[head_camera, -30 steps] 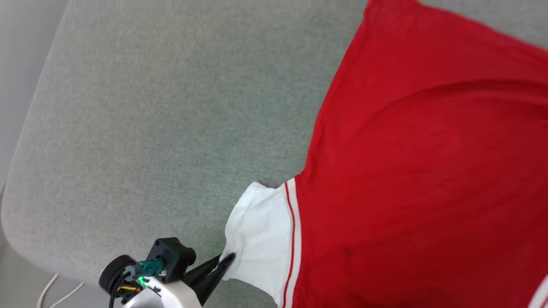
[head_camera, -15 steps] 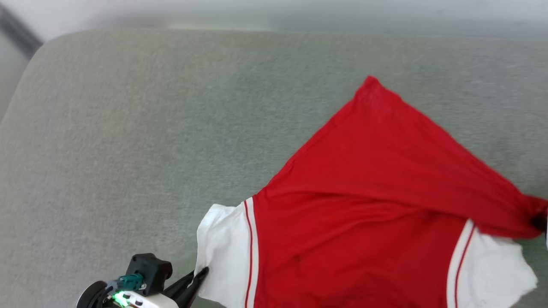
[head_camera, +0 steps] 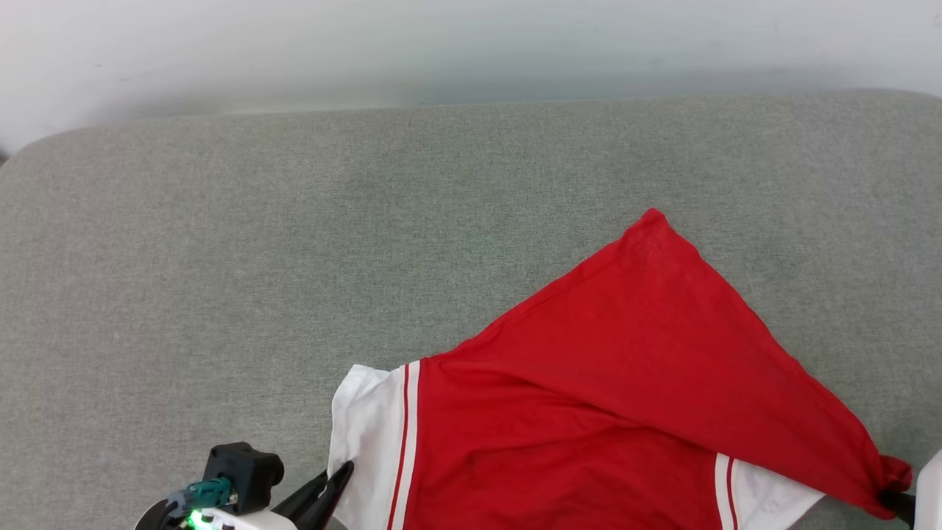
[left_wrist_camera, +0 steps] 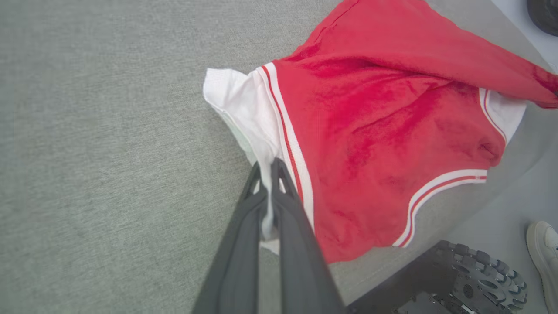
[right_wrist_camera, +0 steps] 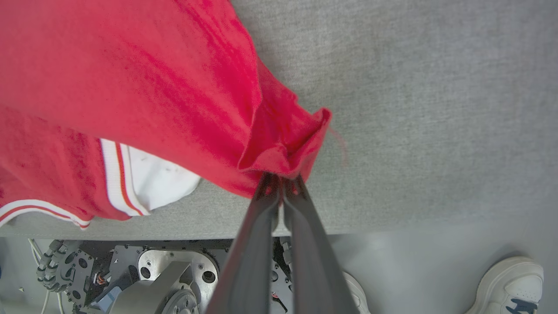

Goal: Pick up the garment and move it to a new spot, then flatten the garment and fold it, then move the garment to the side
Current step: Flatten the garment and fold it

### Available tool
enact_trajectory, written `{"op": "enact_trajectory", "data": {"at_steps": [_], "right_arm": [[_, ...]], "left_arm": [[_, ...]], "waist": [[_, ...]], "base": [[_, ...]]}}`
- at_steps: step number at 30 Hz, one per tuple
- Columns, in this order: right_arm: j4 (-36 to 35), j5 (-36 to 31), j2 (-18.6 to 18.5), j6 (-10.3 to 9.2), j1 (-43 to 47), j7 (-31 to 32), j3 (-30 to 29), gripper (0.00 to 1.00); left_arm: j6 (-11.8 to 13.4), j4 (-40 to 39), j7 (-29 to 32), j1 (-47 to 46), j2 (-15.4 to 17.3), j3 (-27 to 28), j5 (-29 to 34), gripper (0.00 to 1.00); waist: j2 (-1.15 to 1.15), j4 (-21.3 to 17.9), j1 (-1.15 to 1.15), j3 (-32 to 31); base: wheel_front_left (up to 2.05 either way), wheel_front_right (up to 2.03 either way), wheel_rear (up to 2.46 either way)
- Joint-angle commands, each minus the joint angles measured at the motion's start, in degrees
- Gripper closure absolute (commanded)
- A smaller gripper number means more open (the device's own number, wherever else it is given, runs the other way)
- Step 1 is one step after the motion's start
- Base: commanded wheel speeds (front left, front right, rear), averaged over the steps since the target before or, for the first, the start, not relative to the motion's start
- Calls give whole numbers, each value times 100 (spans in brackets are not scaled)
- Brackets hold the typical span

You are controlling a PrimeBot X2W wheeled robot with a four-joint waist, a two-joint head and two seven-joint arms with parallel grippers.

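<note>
Shirt [head_camera: 589, 412] drapes triangular on woven grey cushion [head_camera: 294, 258], our left gripper [left_wrist_camera: 270, 168] pinching its white sleeve [left_wrist_camera: 244, 100], our right gripper [right_wrist_camera: 281, 179] its bunched red corner [right_wrist_camera: 287, 139].

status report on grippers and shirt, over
Left gripper shut on white sleeve. Right gripper shut on bunched red corner. Garment draped on grey cushion, folded over, not flat. Shoe on floor nearby.

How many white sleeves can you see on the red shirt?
2. One sleeve lies at the shirt's left, pinched by the left gripper. The other sleeve is at the right, partly tucked under folded red cloth.
</note>
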Motion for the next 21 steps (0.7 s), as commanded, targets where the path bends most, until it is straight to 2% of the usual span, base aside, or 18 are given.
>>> {"op": "enact_trajectory", "data": {"at_steps": [1, 6, 7, 8, 9, 16, 21], "right_arm": [[25, -34, 41, -2, 116, -49, 48, 100], [89, 7, 38, -2, 94, -135, 155, 100], [81, 6, -29, -2, 82, -165, 233, 70], [69, 15, -121, -2, 91, -172, 330, 7], [70, 49, -203, -2, 99, -141, 399, 0], [-337, 459, -680, -2, -376, 2, 680, 0], [-725, 559, -689, -2, -986, 292, 758, 0]], "left_arm": [[-43, 32, 18, -39, -19, -38, 5, 100], [-57, 31, 42, -72, -11, -40, -17, 100], [-45, 26, 40, -70, 6, -29, -12, 100], [-34, 16, 37, -65, 18, -19, -12, 100], [-25, 3, 39, -64, 28, -17, -9, 100], [-25, -196, 94, -125, 54, -48, 48, 100], [-15, -358, 112, -213, 70, -50, 114, 100]], "waist": [[0, -11, 1, -13], [0, -14, 1, -18], [0, -13, 1, -16], [0, -11, 1, -9], [0, -4, 1, 3], [0, 160, 1, 101], [0, 384, 1, 293]], "base": [[0, 0, 0], [0, 0, 0], [0, 0, 0], [0, 0, 0], [0, 0, 0], [0, 0, 0], [0, 0, 0]]}}
